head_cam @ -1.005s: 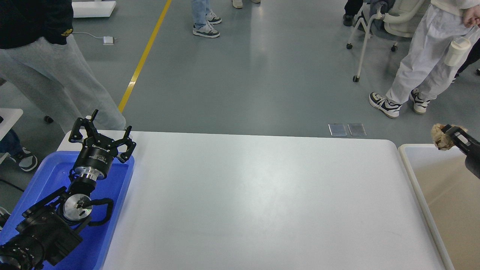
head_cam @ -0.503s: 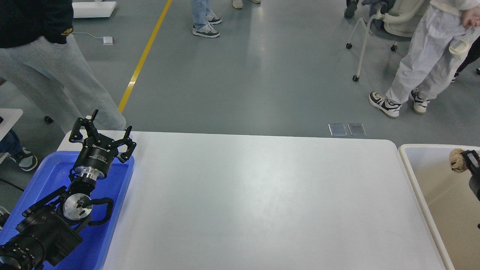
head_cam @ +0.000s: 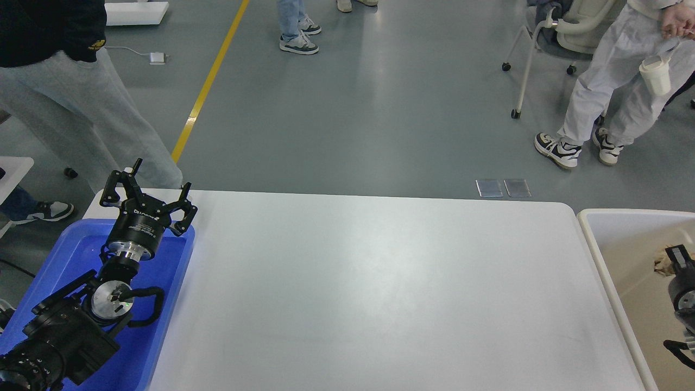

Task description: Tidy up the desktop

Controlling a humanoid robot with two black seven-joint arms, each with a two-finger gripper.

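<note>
single view only, taken from the robot's head, high above the desktop [head_cam: 369,293] and facing forward and down. the desktop fills the lower half at close range; open floor lies beyond its far edge. a blue tray [head_cam: 163,326] sits at its left edge, a beige bin [head_cam: 602,260] at its right, both cropped. no second view to compare.

Bright, even overhead light; soft glare on the desktop [head_cam: 380,282].
</note>
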